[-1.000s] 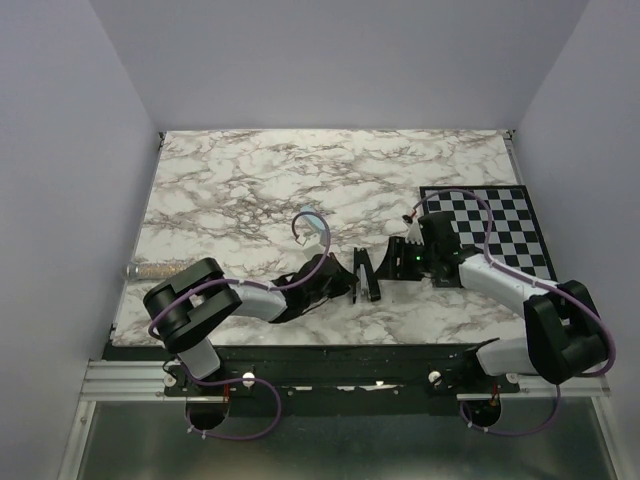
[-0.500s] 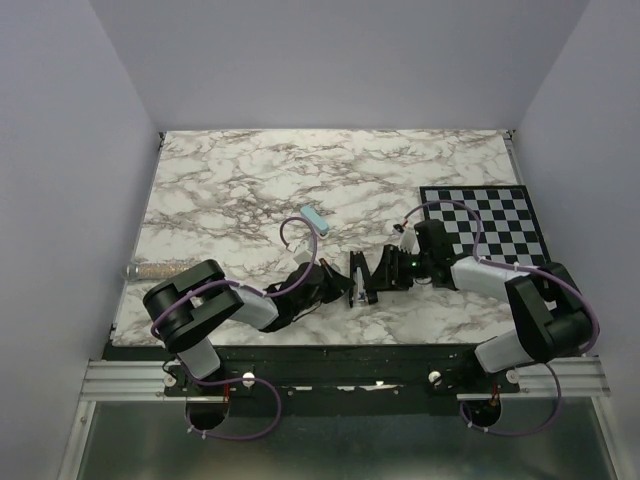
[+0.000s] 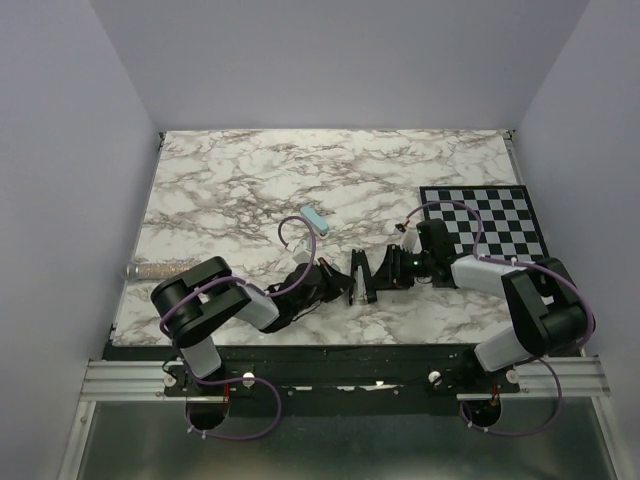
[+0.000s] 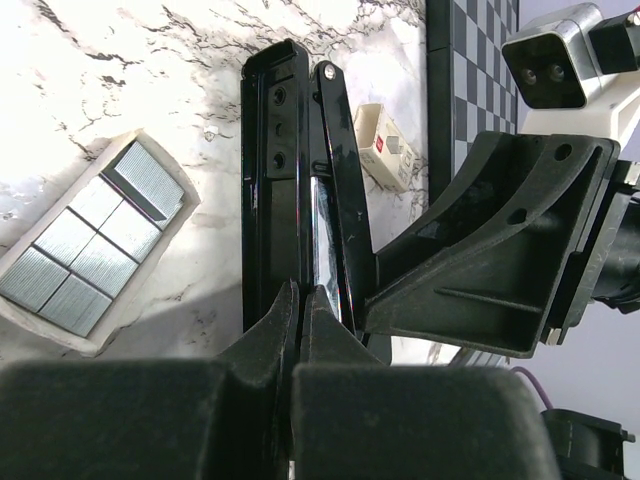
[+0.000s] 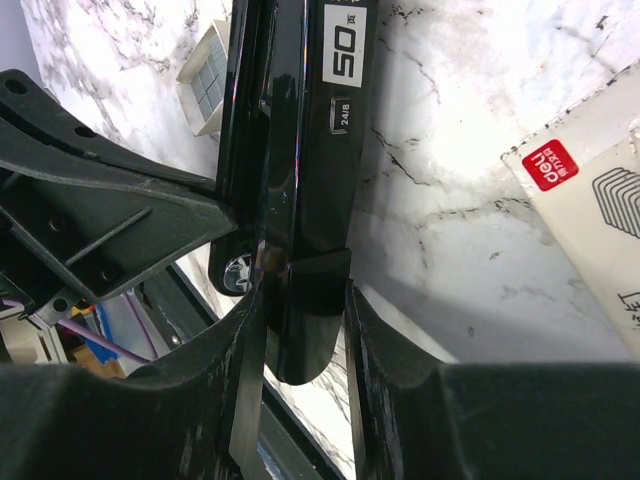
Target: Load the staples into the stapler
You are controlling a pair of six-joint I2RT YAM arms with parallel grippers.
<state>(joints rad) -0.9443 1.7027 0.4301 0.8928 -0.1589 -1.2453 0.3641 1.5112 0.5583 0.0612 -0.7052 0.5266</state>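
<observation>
Where the right claw [image 5: 300, 300] grips, the stapler [image 5: 300, 120] gapes.

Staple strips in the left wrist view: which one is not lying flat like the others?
The strip at the tray's corner nearest the stapler: it sits tilted, showing a dark side, while the rest lie flat.

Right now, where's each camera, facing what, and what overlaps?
Top external: above and behind the arm bases, looking down on the table; both arms show, left gripper and right gripper meeting at the stapler.
Left wrist: on that wrist, looking along its fingers at the stapler; right gripper opposite.
Right wrist: on that wrist, looking along its fingers at the stapler; left gripper opposite.
Shared: both wrist views show the stapler and the staples.
</observation>
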